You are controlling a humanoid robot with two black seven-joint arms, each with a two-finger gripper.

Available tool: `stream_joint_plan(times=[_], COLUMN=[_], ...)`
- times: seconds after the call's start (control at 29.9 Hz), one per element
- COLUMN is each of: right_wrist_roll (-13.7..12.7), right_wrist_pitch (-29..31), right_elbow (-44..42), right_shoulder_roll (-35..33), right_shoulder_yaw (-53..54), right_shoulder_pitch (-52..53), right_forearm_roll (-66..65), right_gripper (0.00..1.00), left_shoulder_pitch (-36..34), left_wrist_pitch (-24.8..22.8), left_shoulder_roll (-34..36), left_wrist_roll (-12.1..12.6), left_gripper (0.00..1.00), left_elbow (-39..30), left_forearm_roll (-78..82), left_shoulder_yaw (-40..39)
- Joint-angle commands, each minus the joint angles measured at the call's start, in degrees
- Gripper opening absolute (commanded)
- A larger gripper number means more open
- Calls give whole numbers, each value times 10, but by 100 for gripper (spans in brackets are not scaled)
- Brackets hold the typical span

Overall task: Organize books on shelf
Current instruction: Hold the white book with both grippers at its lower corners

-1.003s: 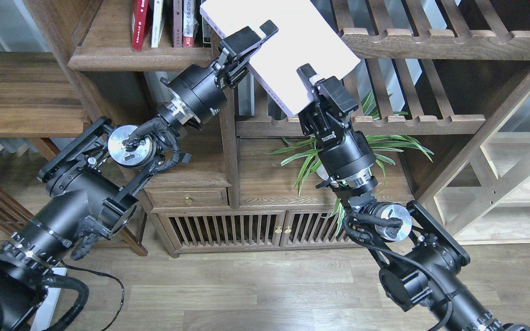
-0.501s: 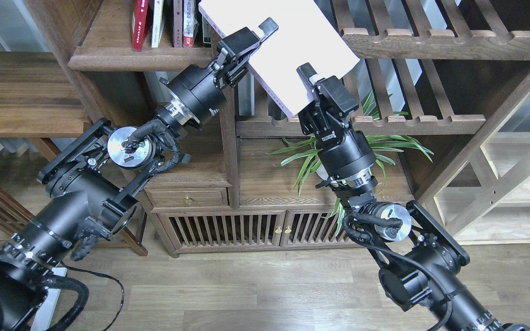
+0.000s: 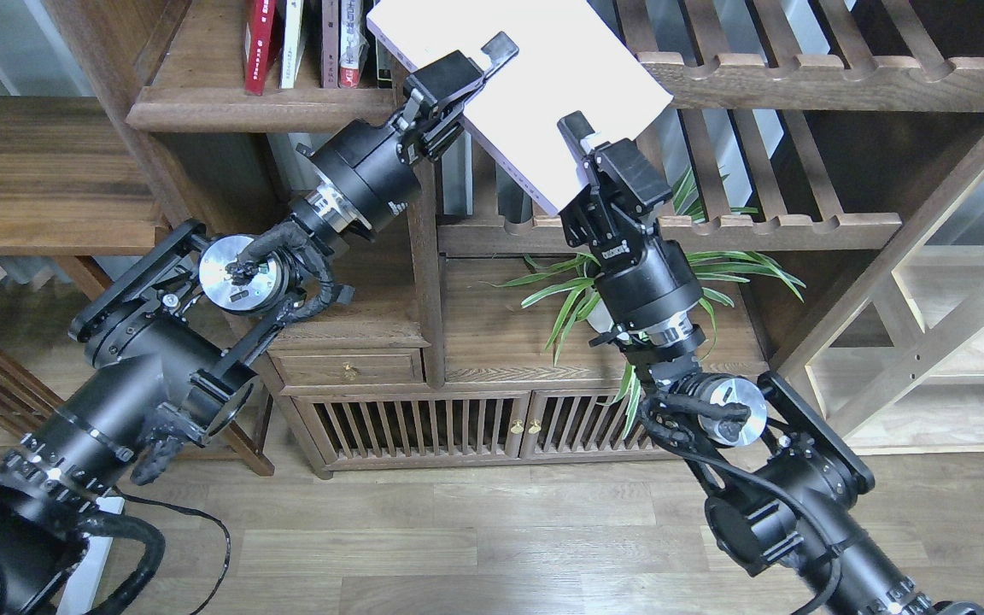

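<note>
A pale white-lilac book [image 3: 535,77] is held tilted in the air in front of the bookcase, between both grippers. My left gripper [image 3: 477,70] is shut on its left edge, one finger lying over the cover. My right gripper [image 3: 584,143] is shut on its lower edge from below. The shelf [image 3: 236,111], a dark brown board with a rounded front edge, lies just left of the book. A red book [image 3: 259,43] and a few other thin books [image 3: 338,38] stand upright on it. The yellow-green book is out of view.
Slatted racks with scalloped rails stand to the right, an upper one [image 3: 834,81] and a lower one [image 3: 765,226]. A green plant [image 3: 569,295] sits under my right wrist. A vertical post [image 3: 425,273] rises below the left gripper. A low cabinet [image 3: 424,427] stands on the wood floor.
The right gripper has shifted slightly right and up with the book's lower edge, turning the book a little. The left gripper has barely moved.
</note>
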Motion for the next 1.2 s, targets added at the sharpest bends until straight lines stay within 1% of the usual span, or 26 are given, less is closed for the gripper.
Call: stream_joint_plan(times=[0.0,0.03,0.07,0.27,0.37,0.57,0.77,1.04,1.17], right_wrist_roll=[-1,-1,-1,-1,-1,-1,-1,-2,-2], right_wrist_pitch=[0,0,0,0,0,0,0,0,0], right_elbow=[0,0,0,0,0,-1,-1,-2,-2], right_shoulder_roll=[3,4,5,6,7,14,12,7,5], right_shoulder_yaw=[-2,-2,-2,-5,-4,-1,1,2,2], right_shoulder_pitch=[0,0,0,0,0,0,0,0,0], right_forearm_roll=[0,0,0,0,0,0,-1,-5,-7], right_gripper=[10,6,4,5,12,31,44,52,57], left_shoulder_pitch=[0,0,0,2,3,8,9,10,13], left_wrist_pitch=[0,0,-1,-1,-1,-4,-5,-17,-29], left_shoulder_roll=[0,0,0,0,0,0,0,0,0], left_wrist_roll=[0,-1,-1,-1,-1,-3,-4,-3,-3], left_gripper=[5,5,5,5,5,5,5,5,5], left_elbow=[0,-1,-1,-1,-1,-1,-1,-3,-3], left_forearm_roll=[0,0,0,0,1,1,3,10,50], left_shoulder_yaw=[0,0,0,0,0,0,0,0,-3])
